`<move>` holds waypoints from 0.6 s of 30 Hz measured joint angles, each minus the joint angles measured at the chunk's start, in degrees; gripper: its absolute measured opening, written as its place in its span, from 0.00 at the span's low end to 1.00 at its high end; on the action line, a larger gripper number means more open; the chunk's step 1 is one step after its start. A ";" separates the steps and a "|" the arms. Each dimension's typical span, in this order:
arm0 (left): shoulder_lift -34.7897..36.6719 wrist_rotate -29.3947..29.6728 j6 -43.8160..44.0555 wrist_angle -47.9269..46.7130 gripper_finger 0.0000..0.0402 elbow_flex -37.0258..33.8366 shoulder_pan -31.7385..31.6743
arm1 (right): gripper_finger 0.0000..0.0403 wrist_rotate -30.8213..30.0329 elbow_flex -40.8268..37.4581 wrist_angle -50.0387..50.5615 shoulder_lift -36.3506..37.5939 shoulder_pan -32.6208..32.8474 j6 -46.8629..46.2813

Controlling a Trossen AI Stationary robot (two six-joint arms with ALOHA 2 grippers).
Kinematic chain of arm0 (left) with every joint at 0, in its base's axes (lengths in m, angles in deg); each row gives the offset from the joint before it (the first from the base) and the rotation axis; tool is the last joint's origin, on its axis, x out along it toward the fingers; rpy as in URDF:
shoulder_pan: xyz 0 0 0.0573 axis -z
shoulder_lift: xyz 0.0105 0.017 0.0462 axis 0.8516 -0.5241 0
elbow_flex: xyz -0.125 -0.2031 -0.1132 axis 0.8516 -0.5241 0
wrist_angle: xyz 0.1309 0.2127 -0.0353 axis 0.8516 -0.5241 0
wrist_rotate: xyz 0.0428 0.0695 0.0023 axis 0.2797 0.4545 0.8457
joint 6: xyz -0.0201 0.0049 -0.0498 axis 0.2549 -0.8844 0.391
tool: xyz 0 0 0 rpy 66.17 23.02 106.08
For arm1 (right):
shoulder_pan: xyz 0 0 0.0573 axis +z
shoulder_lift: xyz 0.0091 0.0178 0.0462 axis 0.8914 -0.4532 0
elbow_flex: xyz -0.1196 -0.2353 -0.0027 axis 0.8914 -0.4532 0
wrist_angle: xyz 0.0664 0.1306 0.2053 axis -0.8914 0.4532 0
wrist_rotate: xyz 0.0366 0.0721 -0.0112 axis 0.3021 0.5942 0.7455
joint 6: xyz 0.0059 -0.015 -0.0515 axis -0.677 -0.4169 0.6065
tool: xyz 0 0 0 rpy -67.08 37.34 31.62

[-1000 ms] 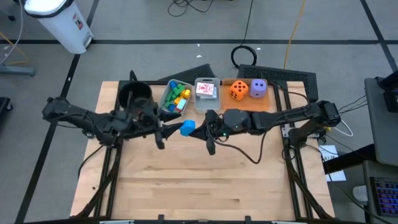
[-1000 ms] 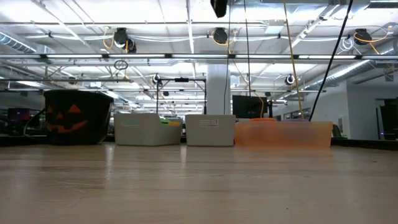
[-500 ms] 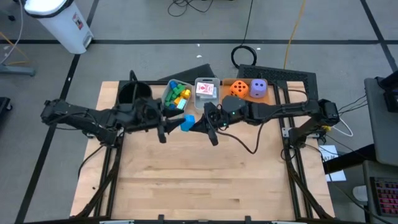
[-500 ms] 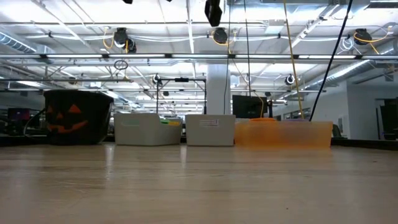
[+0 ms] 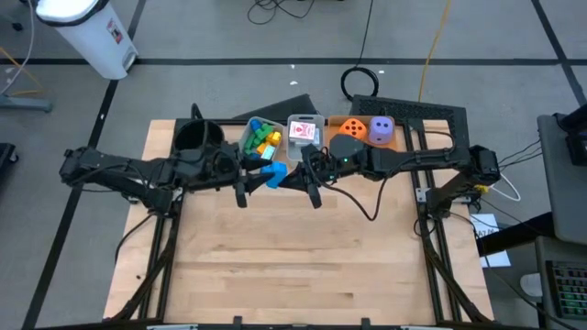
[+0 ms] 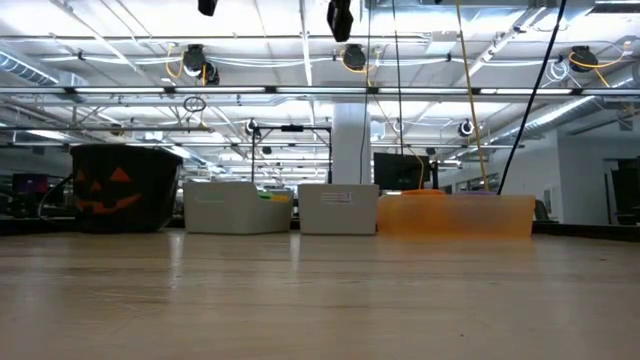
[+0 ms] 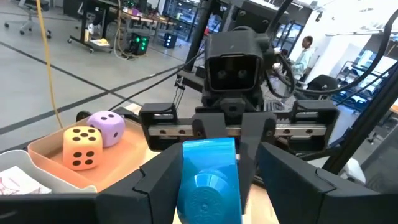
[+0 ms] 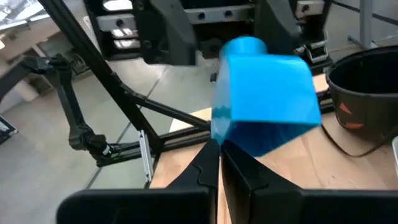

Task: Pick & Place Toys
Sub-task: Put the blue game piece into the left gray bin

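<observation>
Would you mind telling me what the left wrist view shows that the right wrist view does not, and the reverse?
Only the left wrist view shows the orange die and purple die side by side in the flat orange tray, plus the right arm's wrist camera facing it and a person far behind.

Only the right wrist view shows the rim of the round black pot.

Both show the blue block, which the right gripper holds by its edge above the table.

2 dice (image 5: 366, 131) in tray (image 5: 396, 152)
</observation>
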 joint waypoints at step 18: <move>-0.02 -5.64 1.09 -1.52 0.51 0.04 -1.66 | 0.00 -0.28 0.00 -3.19 0.04 -0.76 -1.10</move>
